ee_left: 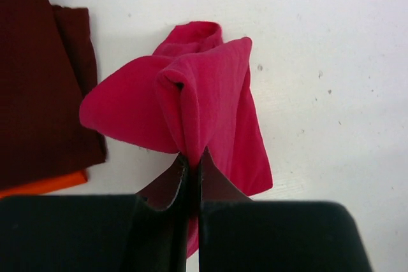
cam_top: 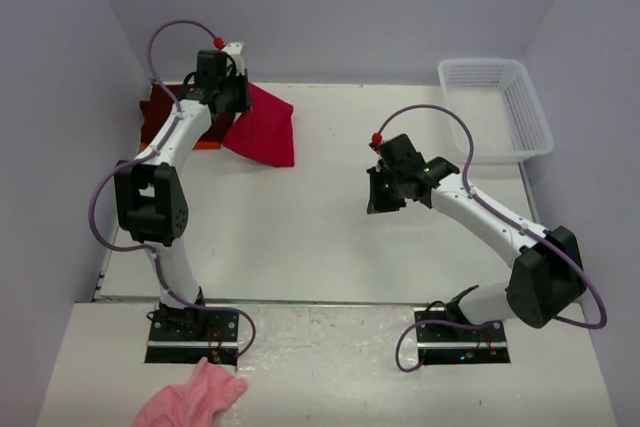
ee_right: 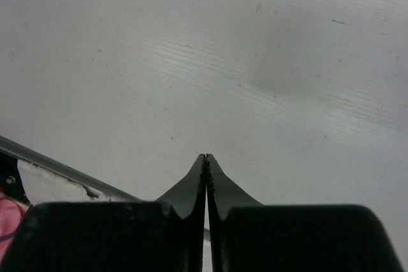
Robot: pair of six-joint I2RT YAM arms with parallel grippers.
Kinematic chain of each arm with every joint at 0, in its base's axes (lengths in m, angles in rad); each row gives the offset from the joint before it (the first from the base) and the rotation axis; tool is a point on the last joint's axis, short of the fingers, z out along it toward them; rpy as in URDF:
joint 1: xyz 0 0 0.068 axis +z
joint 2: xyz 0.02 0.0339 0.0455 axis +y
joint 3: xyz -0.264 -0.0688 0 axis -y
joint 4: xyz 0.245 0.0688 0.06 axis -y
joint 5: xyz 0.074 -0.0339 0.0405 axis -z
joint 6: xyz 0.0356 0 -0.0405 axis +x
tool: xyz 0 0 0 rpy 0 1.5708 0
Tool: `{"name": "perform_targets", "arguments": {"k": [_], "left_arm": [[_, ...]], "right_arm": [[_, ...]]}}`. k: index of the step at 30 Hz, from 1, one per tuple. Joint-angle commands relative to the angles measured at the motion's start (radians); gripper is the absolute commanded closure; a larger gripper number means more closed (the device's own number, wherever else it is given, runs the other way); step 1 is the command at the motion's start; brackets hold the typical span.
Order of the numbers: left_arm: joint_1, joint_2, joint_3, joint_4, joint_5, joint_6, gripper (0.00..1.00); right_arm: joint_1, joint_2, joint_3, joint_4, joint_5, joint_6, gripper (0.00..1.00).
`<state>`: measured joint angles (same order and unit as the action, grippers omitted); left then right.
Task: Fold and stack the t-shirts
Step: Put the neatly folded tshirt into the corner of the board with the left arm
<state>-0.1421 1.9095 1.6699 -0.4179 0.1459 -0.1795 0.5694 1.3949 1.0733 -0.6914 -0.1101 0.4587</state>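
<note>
At the far left of the white table (cam_top: 330, 237), the left gripper (ee_left: 193, 157) has its fingers pinched tight on a fold of the bright red soft-fabric t-shirt (ee_left: 217, 93) — the cloth bunches up to the grip and drapes down onto the table surface. Just beside it lies the dark maroon t-shirt (ee_left: 38, 81), folded flat, with an edge of the orange t-shirt (ee_left: 44, 185) showing beneath it. The right gripper (ee_right: 205, 157) hovers over bare table right of centre, well apart from the shirts, its fingers pressed together with nothing between them. A white plastic mesh basket (cam_top: 495, 65) sits at the far right corner — a small pink fluffy cloth (cam_top: 195, 402) lies by the left arm's base.
</note>
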Motion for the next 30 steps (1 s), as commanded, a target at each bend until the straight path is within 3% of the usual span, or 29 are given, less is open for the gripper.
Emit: {"name": "perform_targets", "arguments": {"k": [1,16,22,30], "left_arm": [[0.035,0.006,0.112,0.070,0.030,0.072,1.00],[0.186,0.262,0.557,-0.110,0.102,0.232,1.00],[0.295,0.332,0.571,-0.084,0.169,0.213,1.00],[0.349,0.319,0.527,-0.045,0.215,0.209,1.00]], "right_arm": [[0.001,0.018,0.014,0.006,-0.033,-0.031,1.00],[0.026,0.036,0.019,-0.016,-0.082,-0.037,1.00],[0.030,0.039,0.031,-0.054,-0.066,-0.037,1.00],[0.043,0.116,0.045,-0.045,-0.083,-0.035,1.00]]}}
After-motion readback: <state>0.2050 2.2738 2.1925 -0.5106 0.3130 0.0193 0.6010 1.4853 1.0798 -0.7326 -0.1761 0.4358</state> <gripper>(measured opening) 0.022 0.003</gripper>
